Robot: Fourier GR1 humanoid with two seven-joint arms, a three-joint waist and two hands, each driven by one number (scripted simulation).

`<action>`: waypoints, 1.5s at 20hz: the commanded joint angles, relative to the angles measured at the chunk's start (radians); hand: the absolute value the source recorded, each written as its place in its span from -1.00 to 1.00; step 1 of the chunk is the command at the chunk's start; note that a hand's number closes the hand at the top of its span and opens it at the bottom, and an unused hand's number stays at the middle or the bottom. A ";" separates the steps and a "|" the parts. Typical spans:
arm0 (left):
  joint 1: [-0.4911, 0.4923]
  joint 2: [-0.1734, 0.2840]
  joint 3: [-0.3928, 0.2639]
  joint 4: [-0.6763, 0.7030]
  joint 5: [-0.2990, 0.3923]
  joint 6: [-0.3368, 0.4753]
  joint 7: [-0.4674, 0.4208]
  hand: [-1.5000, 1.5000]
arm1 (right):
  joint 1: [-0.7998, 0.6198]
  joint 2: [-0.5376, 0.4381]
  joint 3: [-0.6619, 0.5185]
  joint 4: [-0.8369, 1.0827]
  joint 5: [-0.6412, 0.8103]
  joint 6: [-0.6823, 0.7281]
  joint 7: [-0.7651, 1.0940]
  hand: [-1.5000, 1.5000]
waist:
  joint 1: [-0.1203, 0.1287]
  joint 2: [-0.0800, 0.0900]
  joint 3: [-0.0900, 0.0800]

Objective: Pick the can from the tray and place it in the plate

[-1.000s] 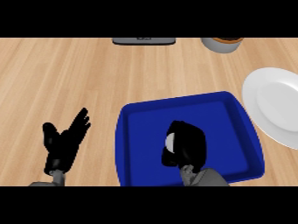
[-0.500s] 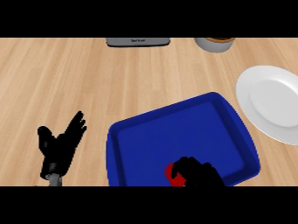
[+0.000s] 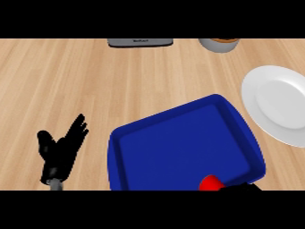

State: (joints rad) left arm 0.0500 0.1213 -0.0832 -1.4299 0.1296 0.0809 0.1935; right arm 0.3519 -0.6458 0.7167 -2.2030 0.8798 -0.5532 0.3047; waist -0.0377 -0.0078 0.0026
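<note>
The can (image 3: 211,183) shows only as a red patch at the lower edge of the frame, above the blue tray (image 3: 181,152) near its bottom right corner. The right hand (image 3: 240,188) is just beside it, mostly cut off; whether its fingers are closed cannot be told. The white plate (image 3: 283,105) lies at the right, beside the tray. The left hand (image 3: 61,150) rests lower left on the table (image 3: 82,80), fingers straight and spread.
</note>
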 commanded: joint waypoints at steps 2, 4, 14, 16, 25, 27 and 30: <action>0.021 0.018 0.008 -0.032 0.023 -0.030 0.017 0.00 | 0.139 -0.087 -0.143 -0.079 -0.228 -0.198 -0.103 1.00 | 0.015 0.003 0.001; 0.028 -0.018 -0.024 -0.013 -0.020 0.004 -0.017 0.00 | 0.126 -0.105 -0.209 -0.008 -0.377 -0.226 -0.173 1.00 | 0.026 0.006 0.001; -0.017 0.002 -0.009 -0.003 -0.007 -0.024 0.018 0.00 | -0.088 -0.065 -0.585 0.379 -0.954 -0.096 -0.560 1.00 | 0.044 0.009 0.002; -0.045 0.002 0.006 0.056 0.002 -0.046 -0.020 0.00 | -0.160 -0.018 -0.629 0.515 -0.981 -0.071 -0.623 1.00 | 0.044 0.011 0.000; -0.089 -0.021 -0.004 0.029 -0.009 -0.023 0.042 0.00 | -0.570 -0.013 -0.803 1.191 -1.058 0.162 -0.871 1.00 | 0.069 0.017 0.000; -0.089 -0.003 0.015 0.048 0.000 -0.043 0.027 0.00 | -0.650 -0.031 -0.843 1.303 -1.073 0.226 -0.913 1.00 | 0.061 0.015 -0.001; -0.084 -0.017 -0.015 0.015 -0.033 -0.017 0.040 0.00 | -0.782 -0.011 -0.854 1.540 -1.030 0.233 -1.012 1.00 | 0.078 0.019 0.001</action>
State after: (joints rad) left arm -0.0253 0.1119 -0.0866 -1.4028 0.1167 0.0483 0.2238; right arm -0.2783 -0.6630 -0.0978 -0.9153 -0.1617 -0.3747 -0.6033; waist 0.0328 0.0090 0.0031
